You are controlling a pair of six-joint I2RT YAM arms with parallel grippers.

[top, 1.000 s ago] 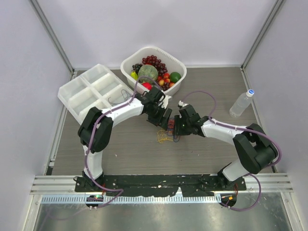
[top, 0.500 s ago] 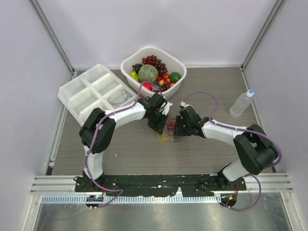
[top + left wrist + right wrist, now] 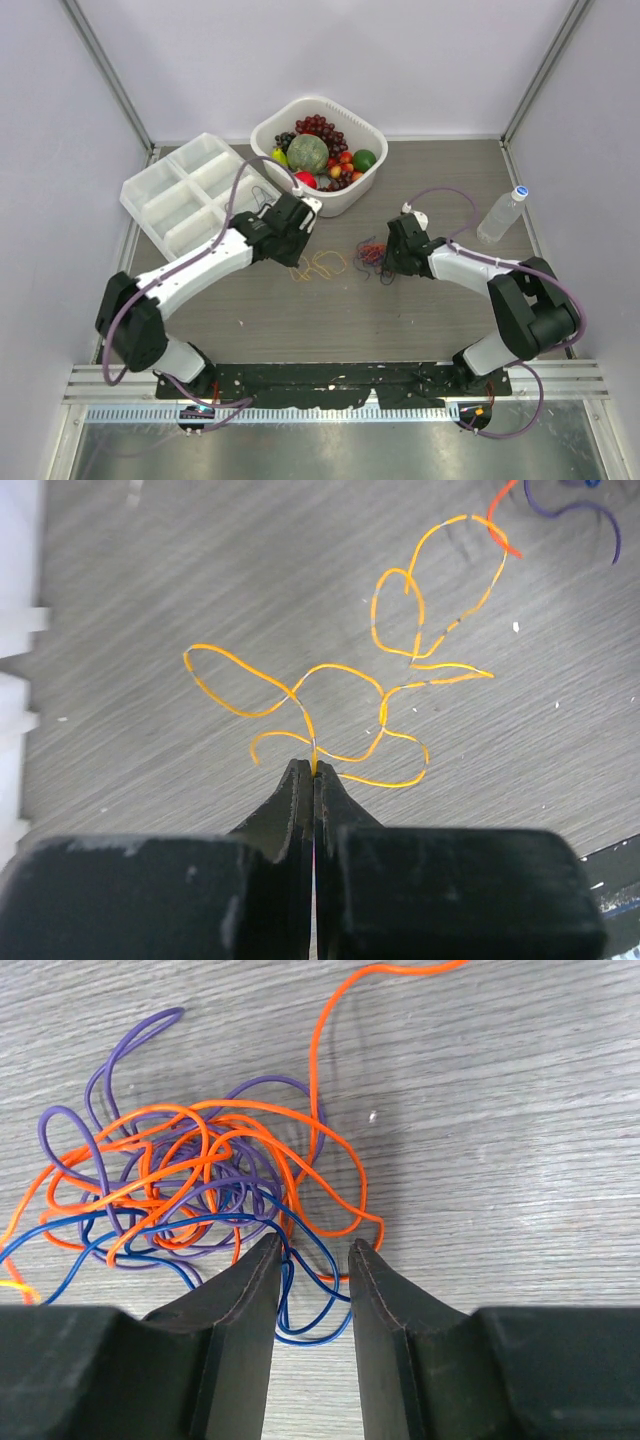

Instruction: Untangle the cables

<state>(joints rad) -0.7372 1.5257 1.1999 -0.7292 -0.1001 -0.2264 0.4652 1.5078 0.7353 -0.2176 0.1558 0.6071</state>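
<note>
Over on the left of the surface, my left fingers have shut tight on the yellow cable and pulled it out. My right fingers wait half open over the tangle, holding nothing. One cable is free!

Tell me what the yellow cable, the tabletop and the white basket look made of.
Yellow cable: thin, probably plastic-coated wire. It looks glossy, holds soft loops, and has grey patches where the colour breaks.
Tabletop: matte grey with a wood-grain pattern, probably laminate.
White basket: smooth moulded plastic, judging by its rounded rim.
</note>
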